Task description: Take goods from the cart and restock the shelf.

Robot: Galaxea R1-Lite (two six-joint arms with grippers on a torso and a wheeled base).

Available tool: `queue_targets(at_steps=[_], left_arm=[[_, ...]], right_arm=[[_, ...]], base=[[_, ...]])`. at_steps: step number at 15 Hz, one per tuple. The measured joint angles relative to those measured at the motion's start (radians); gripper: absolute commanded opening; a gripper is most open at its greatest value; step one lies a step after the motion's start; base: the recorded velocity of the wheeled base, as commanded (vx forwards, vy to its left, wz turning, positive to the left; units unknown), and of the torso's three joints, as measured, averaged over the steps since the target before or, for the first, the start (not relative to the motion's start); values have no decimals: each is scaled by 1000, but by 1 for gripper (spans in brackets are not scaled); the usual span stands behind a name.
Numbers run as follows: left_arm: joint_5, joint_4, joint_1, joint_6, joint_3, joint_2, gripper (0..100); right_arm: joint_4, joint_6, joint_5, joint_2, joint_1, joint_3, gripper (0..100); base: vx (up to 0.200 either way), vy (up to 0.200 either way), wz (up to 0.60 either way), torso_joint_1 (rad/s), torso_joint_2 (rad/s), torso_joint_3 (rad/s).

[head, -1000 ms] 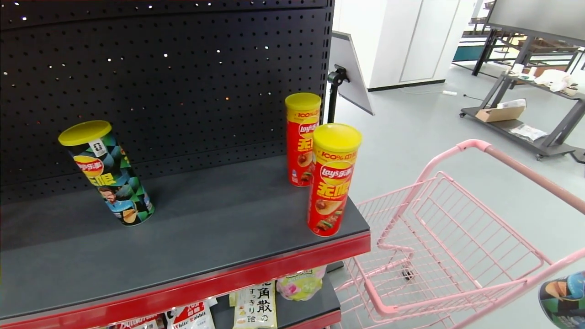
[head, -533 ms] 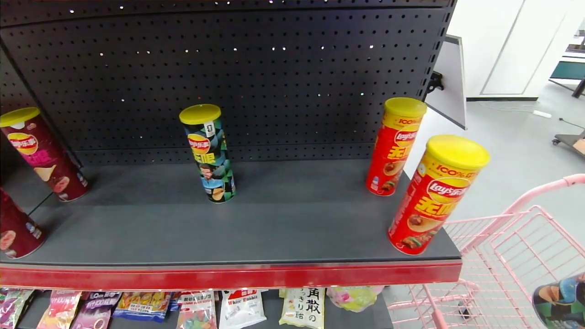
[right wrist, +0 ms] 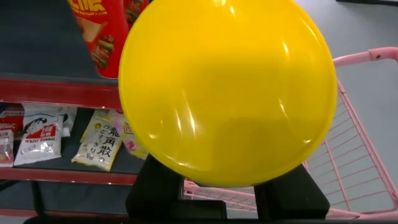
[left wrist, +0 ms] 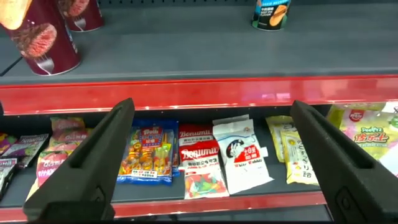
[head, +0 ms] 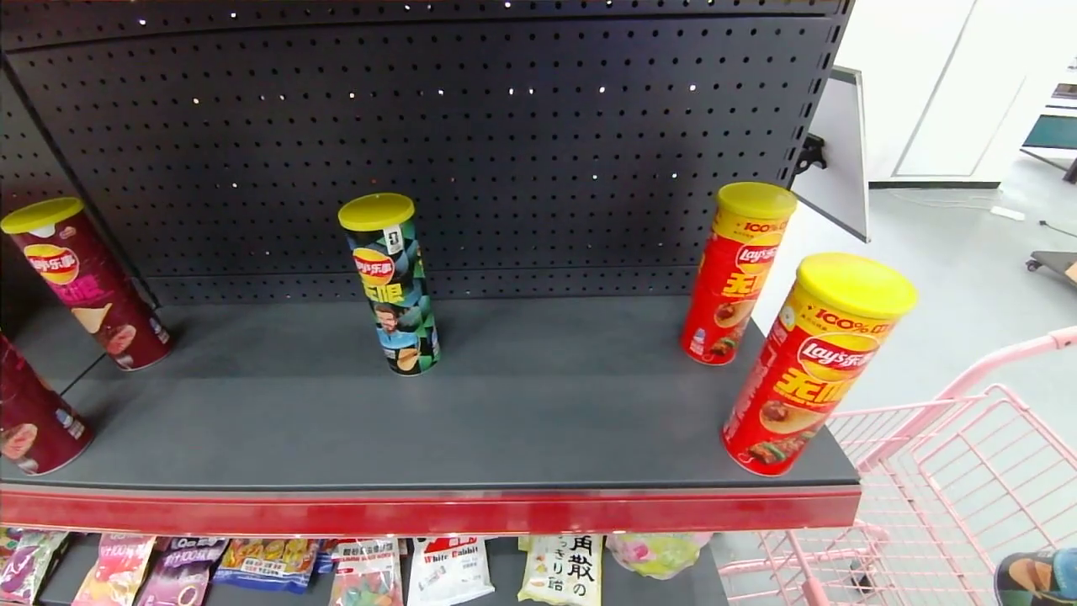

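I'm in a shop: a black pegboard-backed shelf (head: 547,421) with a red front edge, chip cans (head: 394,295) standing on it, snack packets (head: 559,572) on the level below it, a pink cart (head: 993,369) beside it.

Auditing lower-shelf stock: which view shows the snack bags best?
Left wrist view: most snack bags show whole. Head view crops them at its edge; right wrist view catches few, beside the yellow lid.

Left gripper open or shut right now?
Open. On the left gripper the two fingers stand wide apart, nothing between them; snack bags show through the gap.
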Motion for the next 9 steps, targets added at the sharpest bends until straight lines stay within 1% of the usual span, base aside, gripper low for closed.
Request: queue_targets(at_steps=[9], left_arm=[[0, 0, 0, 0, 0, 0, 100]], right_arm=[[4, 1, -8, -41, -3, 92, 0]], base=[[0, 200, 0, 0, -1, 2]])
